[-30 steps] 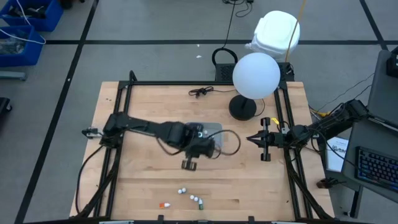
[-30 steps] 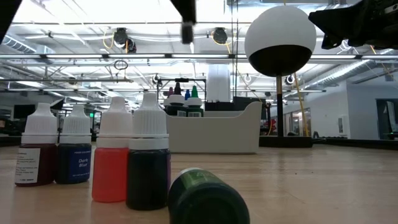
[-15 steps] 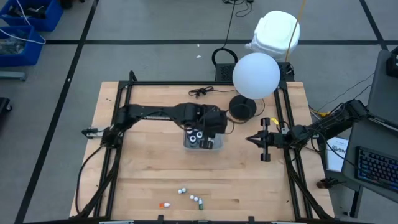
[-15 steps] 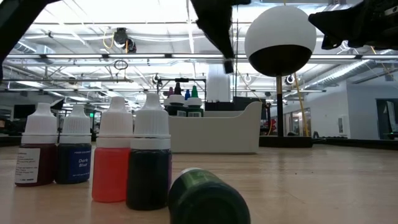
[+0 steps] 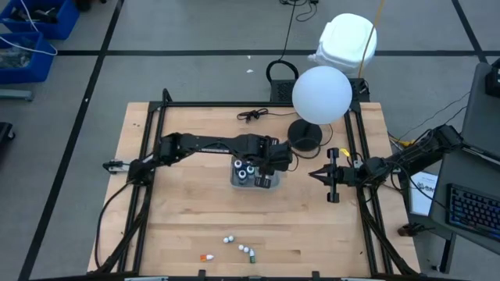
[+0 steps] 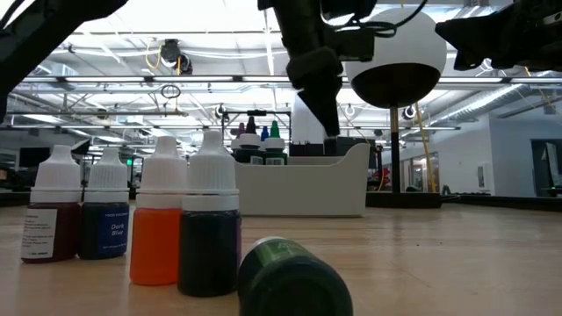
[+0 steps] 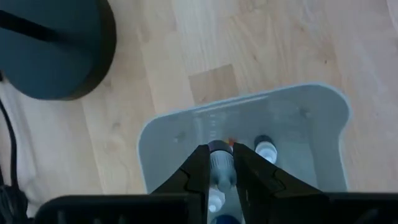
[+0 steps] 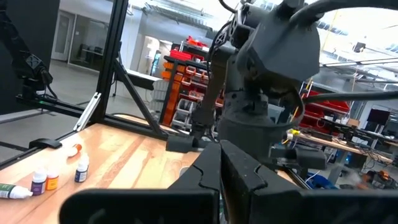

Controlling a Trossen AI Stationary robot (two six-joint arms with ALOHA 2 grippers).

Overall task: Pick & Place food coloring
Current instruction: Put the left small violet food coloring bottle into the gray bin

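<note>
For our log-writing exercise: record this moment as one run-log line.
left gripper: part open above bottle, over grey tray | right gripper: idle, table's right edge

The tray (image 5: 251, 183) sits mid-table (image 5: 187, 226), with the lamp base (image 5: 305, 135) just behind it to the right and a cable (image 5: 251, 115) farther back. Bottles (image 5: 247, 170) stand in the tray. More small bottles (image 5: 241, 250) lie near the table's front edge, well apart from the tray.

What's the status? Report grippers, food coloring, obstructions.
Left gripper part open above a food coloring bottle, over the grey tray. Right gripper parked at the table's right edge. Loose bottles wait near the front edge. Lamp base beside tray.
</note>
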